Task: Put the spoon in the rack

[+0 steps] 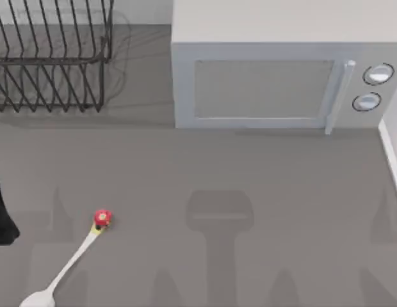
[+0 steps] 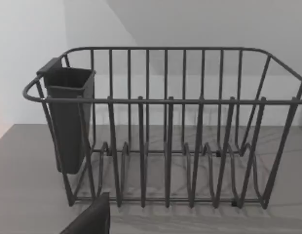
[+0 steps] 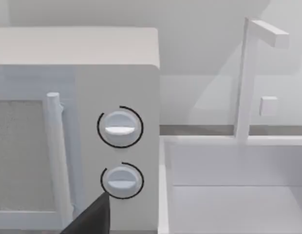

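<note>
The white spoon [image 1: 73,259] lies flat on the grey table at the front left, its oval bowl at the front edge and its red-and-yellow knob [image 1: 102,218] pointing toward the middle. The black wire rack [image 1: 51,61] stands at the back left, far from the spoon. In the left wrist view the rack [image 2: 165,102] faces me with nothing between its tines, and a dark cup [image 2: 68,117] hangs on one end. A black part of my left arm [image 1: 3,211] sits at the table's left edge. A dark part of my left gripper [image 2: 90,220] and of my right gripper [image 3: 90,219] shows low in each wrist view.
A grey microwave [image 1: 282,70] with its door shut and two round dials [image 3: 119,127] fills the back middle and right. A white sink basin [image 3: 234,195] with a tall faucet [image 3: 248,73] lies right of it. Open table stretches between spoon and microwave.
</note>
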`<state>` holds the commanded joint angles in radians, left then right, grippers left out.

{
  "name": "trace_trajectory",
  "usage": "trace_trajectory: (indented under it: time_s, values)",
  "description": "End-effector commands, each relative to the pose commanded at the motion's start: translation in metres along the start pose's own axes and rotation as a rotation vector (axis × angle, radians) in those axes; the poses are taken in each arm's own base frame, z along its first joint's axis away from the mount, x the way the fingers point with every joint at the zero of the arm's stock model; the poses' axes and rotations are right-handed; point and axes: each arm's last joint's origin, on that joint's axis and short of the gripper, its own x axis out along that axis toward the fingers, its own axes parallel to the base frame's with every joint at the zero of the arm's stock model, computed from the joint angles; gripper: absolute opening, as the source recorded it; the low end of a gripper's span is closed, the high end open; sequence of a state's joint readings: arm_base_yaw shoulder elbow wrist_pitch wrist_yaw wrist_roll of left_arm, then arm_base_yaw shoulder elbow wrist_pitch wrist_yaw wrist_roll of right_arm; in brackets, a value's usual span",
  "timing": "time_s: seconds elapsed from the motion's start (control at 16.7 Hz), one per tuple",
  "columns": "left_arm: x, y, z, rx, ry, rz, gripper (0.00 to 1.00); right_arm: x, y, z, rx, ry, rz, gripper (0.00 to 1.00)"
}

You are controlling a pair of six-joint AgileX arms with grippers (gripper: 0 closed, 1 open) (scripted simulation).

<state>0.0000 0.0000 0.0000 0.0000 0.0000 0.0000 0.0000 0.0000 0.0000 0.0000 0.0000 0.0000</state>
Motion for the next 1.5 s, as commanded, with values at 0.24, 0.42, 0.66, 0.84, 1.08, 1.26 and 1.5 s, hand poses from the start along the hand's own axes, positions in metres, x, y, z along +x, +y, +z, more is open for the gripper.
trace_trajectory:
  time_s: [0.24,0.42,0.66,0.84,1.08,1.26,1.5]
  values:
    - [0.0,-0.001,0.005,0.003,0.032,-0.013,1.0,0.0,0.0,0.0,0.0,0.0,0.0,1.0]
    - [0.003,-0.005,0.021,0.017,0.156,-0.053,1.0,0.0,0.0,0.0,0.0,0.0,0.0,1.0]
    - [0.023,-0.016,0.043,0.069,0.477,-0.133,1.0,0.0,0.0,0.0,0.0,0.0,0.0,1.0]
    - [0.052,-0.031,0.048,0.139,0.802,-0.208,1.0,0.0,0.0,0.0,0.0,0.0,0.0,1.0]
    - [0.091,-0.056,0.045,0.251,1.173,-0.305,1.0,0.0,0.0,0.0,0.0,0.0,0.0,1.0]
    - [0.114,-0.076,0.04,0.327,1.367,-0.358,1.0,0.0,0.0,0.0,0.0,0.0,0.0,1.0]
    - [0.134,-0.094,0.033,0.392,1.511,-0.398,1.0,0.0,0.0,0.0,0.0,0.0,0.0,1.0]
